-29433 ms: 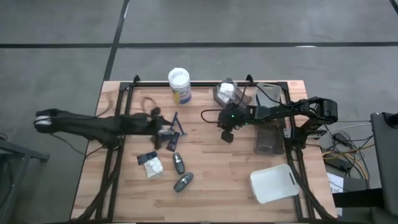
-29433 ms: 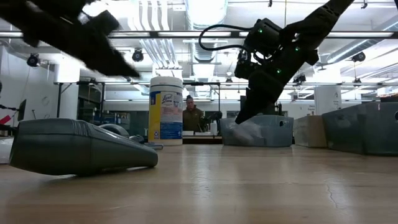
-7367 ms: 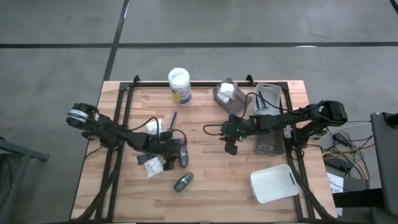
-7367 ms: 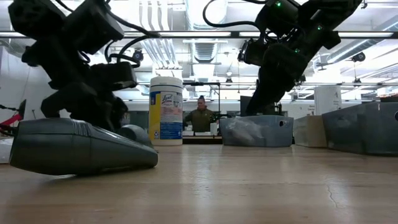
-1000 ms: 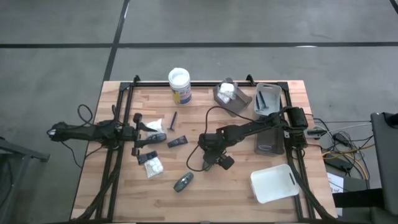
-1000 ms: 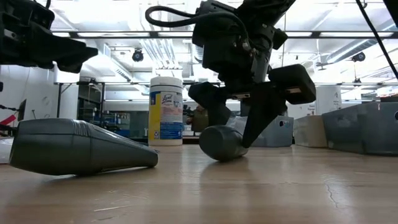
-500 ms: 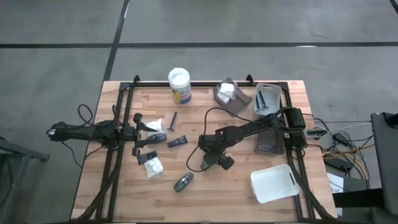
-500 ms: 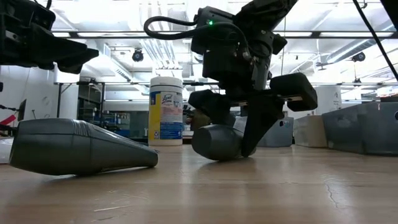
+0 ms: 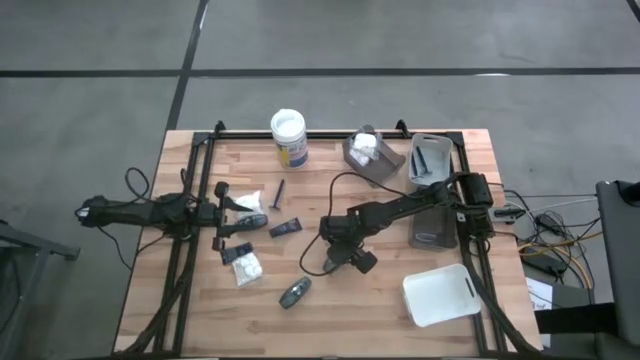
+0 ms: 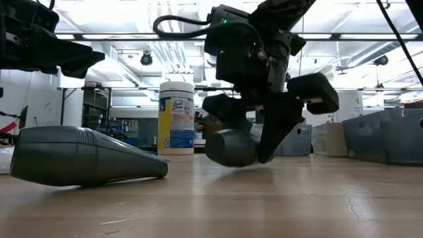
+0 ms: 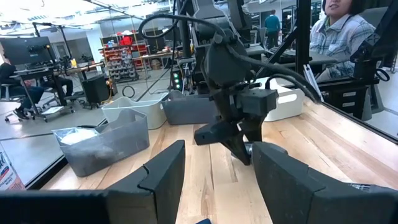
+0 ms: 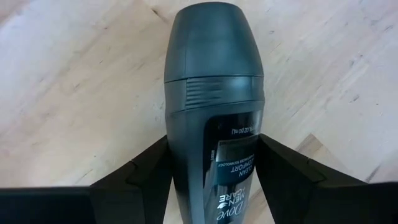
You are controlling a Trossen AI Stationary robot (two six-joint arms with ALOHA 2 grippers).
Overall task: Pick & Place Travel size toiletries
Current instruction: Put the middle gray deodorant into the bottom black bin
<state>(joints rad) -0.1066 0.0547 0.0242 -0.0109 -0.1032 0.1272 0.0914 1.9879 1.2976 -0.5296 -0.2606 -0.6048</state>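
My right gripper (image 9: pixel 336 256) reaches to the middle of the table and is shut on a dark grey oval bottle (image 12: pixel 214 81), also seen in the low view (image 10: pixel 230 147). More toiletries lie on the wood: another grey bottle (image 9: pixel 294 292), white packets (image 9: pixel 244 266), a thin dark stick (image 9: pixel 279 190) and a dark tube (image 9: pixel 285 228). My left gripper (image 11: pixel 214 180) waits level at the table's left, open, with nothing between its fingers. My right gripper pinches the bottle's body at the labelled part (image 12: pixel 186 155), below the ribbed cap, one finger (image 12: pixel 146 171) on each narrow side. The fingers come steeply from above, and the bottle lies nearly level across them, cap end pointing sideways. Whether the cap touches the wood, I cannot tell.
A white-lidded jar (image 9: pixel 288 136) stands at the far edge. Grey bins (image 9: pixel 364 158) (image 9: pixel 430 160) and a darker tray (image 9: pixel 432 228) sit at the far right, and a white tray (image 9: pixel 440 296) at the near right. Bare wood lies between the bottle and the trays.
My right gripper has moved toward the near side, come lower and shut its fingers on the grey bottle. The bottle, which lay farther left on the table, now sits a little higher between the fingers and has turned.
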